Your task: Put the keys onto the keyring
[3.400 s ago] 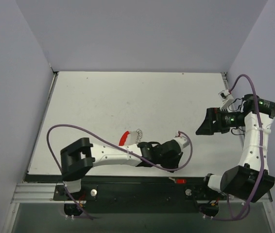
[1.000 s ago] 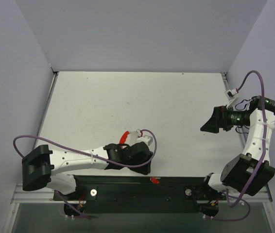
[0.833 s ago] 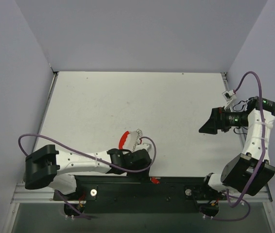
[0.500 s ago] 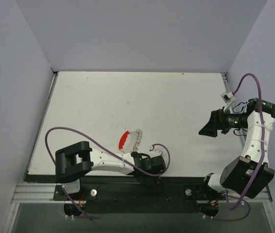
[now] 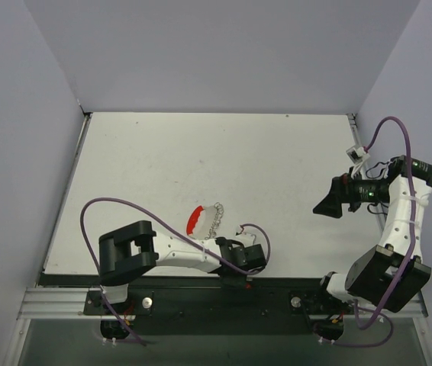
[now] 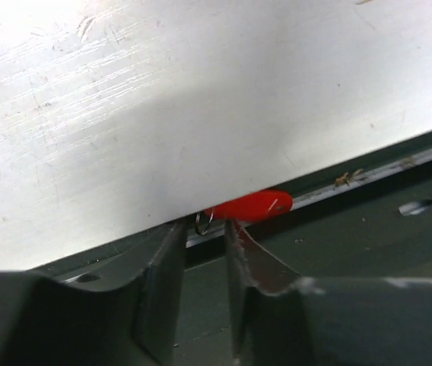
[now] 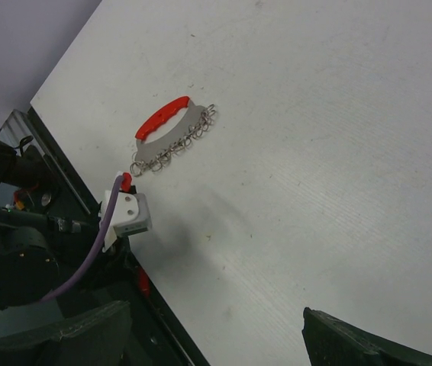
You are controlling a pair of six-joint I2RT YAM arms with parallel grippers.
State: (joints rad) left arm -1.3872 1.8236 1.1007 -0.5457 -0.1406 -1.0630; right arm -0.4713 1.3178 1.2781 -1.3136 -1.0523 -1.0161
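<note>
The keys [image 5: 214, 220], a row of thin silver pieces, lie on the white table [image 5: 201, 152] against the keyring [image 5: 195, 219], a red curved band. Both show in the right wrist view, keys [image 7: 175, 142] and keyring [image 7: 162, 117]. My left gripper [image 5: 248, 268] is low at the table's front edge, to the right of the keys. Its fingers [image 6: 164, 263] stand a little apart. Just past their tips lies a small silver ring [image 6: 203, 223] on a red oval tag [image 6: 251, 206]. My right gripper [image 5: 327, 203] is wide open and empty, high above the table's right side.
The red tag also shows on the black rail [image 5: 201, 293] below the table's front edge [image 5: 245, 284]. The left arm's purple cable [image 5: 124, 204] loops over the near left of the table. Walls enclose the table on three sides.
My left gripper has moved left and down to the table's front edge by the red tag. The keys and keyring lie where they were. The right arm barely moved.
</note>
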